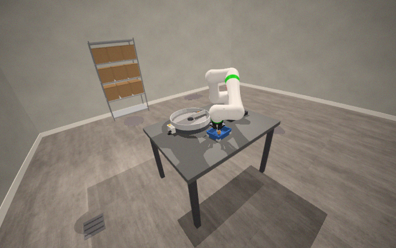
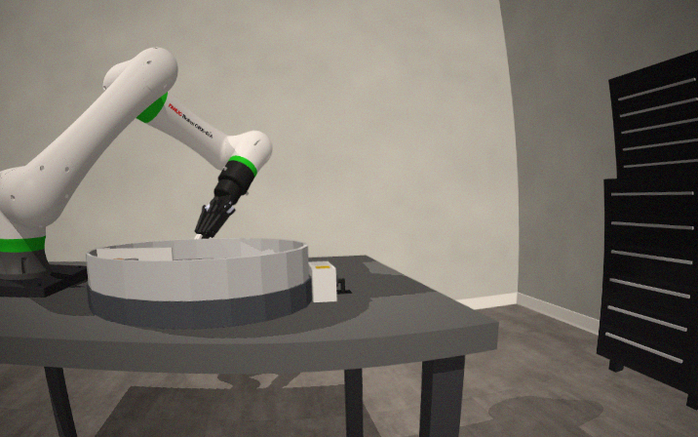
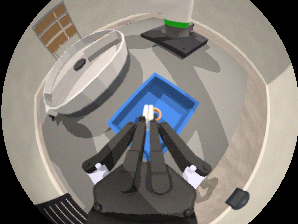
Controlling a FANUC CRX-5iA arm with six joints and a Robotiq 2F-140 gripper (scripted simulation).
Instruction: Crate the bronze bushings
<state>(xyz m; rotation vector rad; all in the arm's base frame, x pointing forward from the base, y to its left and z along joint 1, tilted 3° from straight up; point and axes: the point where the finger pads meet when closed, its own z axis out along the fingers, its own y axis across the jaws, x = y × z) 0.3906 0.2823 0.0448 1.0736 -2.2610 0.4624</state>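
My gripper (image 3: 148, 110) is shut on a bronze bushing (image 3: 154, 110) and holds it over the blue crate. In the top view the bronze bushing (image 1: 218, 133) hangs low inside the crate (image 1: 219, 135), under the gripper (image 1: 217, 128). The round grey turning table (image 1: 189, 117) stands left of the crate; a small bronze bushing (image 1: 198, 111) lies near its far rim and a dark bushing (image 1: 190, 118) lies near its middle. In the exterior view the gripper (image 2: 201, 235) dips behind the turning table's wall (image 2: 198, 280); the crate is hidden there.
A small white control box (image 1: 170, 127) sits at the turning table's left edge. The arm's base (image 3: 177, 38) stands behind the crate. A shelf with cardboard boxes (image 1: 118, 76) stands at the back wall, and a black drawer cabinet (image 2: 652, 221) stands at the right.
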